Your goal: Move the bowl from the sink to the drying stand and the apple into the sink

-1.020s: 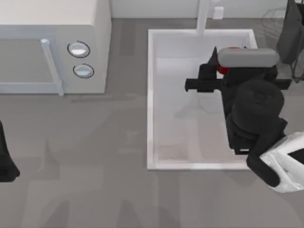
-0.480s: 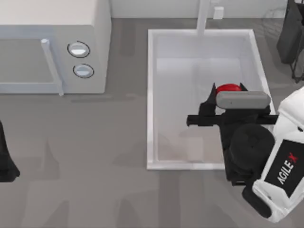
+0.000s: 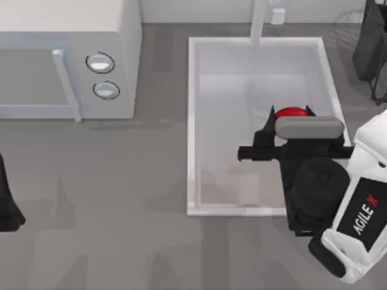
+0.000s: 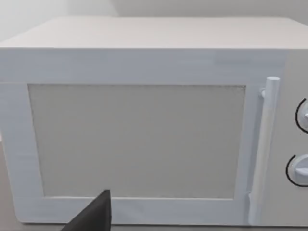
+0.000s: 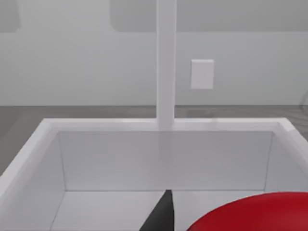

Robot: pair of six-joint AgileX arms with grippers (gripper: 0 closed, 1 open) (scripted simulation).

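The right gripper point(image 3: 291, 118) reaches over the large white rectangular sink point(image 3: 192, 127) from the near right, fingers closed around the one glossy red apple point(image 3: 291, 112) above the pale grey floor. My left arm point(image 3: 7, 202) sits parked at the table's left edge, facing one white microwave point(image 3: 66, 60).

Red apple point(image 3: 291, 112), white sink point(image 3: 192, 121), grey floor.
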